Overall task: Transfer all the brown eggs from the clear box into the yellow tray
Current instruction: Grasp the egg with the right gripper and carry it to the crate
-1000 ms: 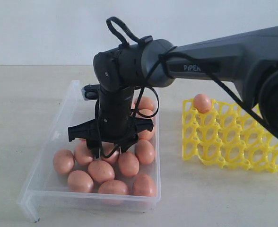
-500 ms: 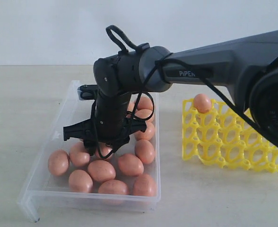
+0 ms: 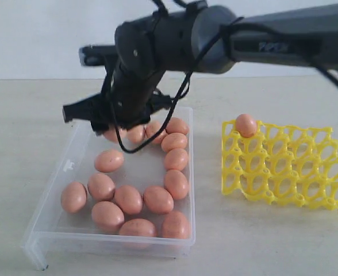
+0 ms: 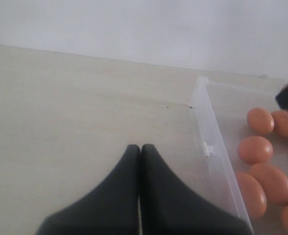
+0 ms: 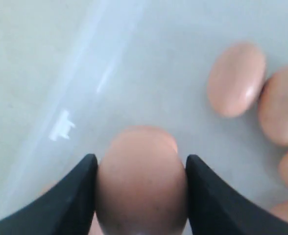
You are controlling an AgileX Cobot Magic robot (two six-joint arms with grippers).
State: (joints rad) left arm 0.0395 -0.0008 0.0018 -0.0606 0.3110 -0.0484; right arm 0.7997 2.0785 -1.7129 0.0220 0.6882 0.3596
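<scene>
My right gripper [image 3: 112, 127] hangs over the far left part of the clear box [image 3: 71, 167], shut on one of the brown eggs [image 5: 141, 181], which fills the gap between its black fingers [image 5: 80, 191]. Several more brown eggs [image 3: 129, 198] lie in the box, along its near side and right wall. One brown egg [image 3: 245, 125] sits in the far left corner cup of the yellow tray [image 3: 284, 167], which stands to the right of the box. The left gripper [image 4: 140, 147] is shut and empty, over bare table beside the box's wall [image 4: 210, 142].
The right arm [image 3: 261, 40] reaches in from the right, above the tray. A black cable loop [image 3: 157, 135] dangles under the wrist over the eggs. Light tabletop [image 3: 261, 241] surrounds the box and tray, with a white wall behind.
The right gripper closed on an egg among the cluster and rose with it toward the far left of the box. Some eggs left in the box shifted.
</scene>
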